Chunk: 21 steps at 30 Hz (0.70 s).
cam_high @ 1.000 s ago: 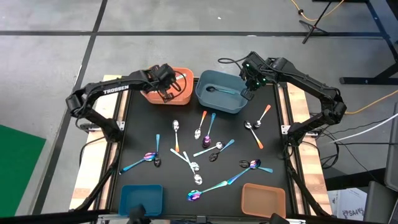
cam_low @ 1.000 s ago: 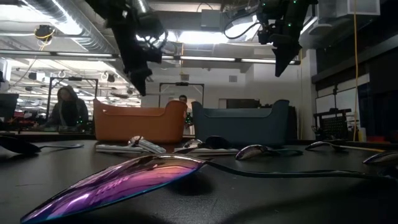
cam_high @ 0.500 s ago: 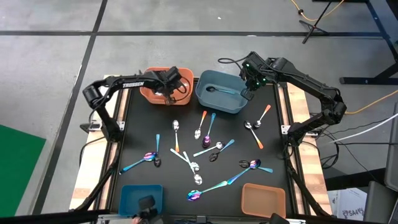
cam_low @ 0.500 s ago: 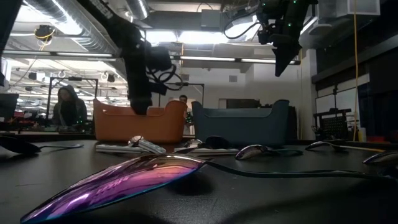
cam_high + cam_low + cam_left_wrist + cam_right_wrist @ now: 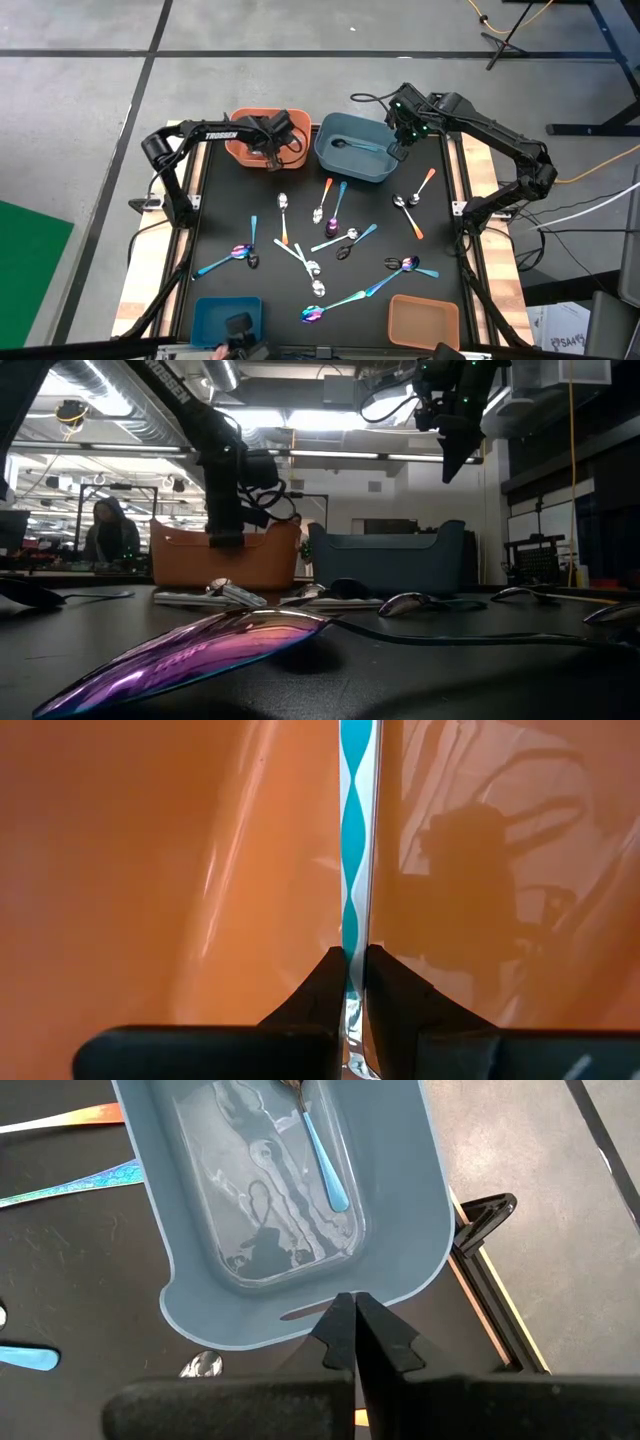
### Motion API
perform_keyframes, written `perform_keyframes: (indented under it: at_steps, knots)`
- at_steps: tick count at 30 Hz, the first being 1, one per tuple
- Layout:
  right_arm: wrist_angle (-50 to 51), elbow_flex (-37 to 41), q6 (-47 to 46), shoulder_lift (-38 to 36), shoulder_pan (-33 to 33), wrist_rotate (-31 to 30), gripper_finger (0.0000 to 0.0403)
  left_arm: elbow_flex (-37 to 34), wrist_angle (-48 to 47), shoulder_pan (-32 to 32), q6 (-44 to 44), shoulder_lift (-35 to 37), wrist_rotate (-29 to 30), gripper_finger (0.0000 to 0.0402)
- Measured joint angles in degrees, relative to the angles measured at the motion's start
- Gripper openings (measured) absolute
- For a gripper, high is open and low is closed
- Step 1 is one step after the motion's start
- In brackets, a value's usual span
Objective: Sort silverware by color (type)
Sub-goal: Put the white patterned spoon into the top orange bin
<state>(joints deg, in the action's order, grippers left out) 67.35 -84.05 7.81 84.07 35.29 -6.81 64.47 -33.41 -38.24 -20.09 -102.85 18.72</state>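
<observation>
My left gripper reaches down into the orange bin at the far left of the table and is shut on a spoon with a twisted teal and silver handle. In the low view my left gripper dips behind the bin's rim. My right gripper hangs shut and bare above the right end of the blue-grey bin, high over it in the low view. One blue-handled spoon lies on that bin's floor. Several spoons lie scattered on the black mat. My left gripper pinches the spoon's twisted handle between its two fingertips, coming from above and pointing down. The handle runs on straight ahead of the fingers, along them, inside the orange bin. Its far end lies outside the frame, so whether it rests on the bin cannot be told.
A second blue bin and a second orange bin stand at the table's near edge. Wooden strips border the mat left and right. People sit in the room behind the table.
My left gripper has moved a little toward the right and gone down, from above the orange bin's rim to inside the bin, its fingers staying upright. The right arm has kept still.
</observation>
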Motion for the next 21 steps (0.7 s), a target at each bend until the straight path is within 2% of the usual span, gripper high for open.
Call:
perform_keyframes:
  at_steps: [9, 21]
  knots:
    - [0.02, 0.00, 0.00, 0.00, -0.02, -0.02, 0.0000, 0.00, 0.57, 0.00, 0.06, 0.00, 0.02, 0.0030]
    - [0.04, 0.00, -0.01, 0.00, -0.02, -0.01, 0.0000, 0.00, 0.59, 0.00, 0.15, 0.00, 0.09, 0.0090]
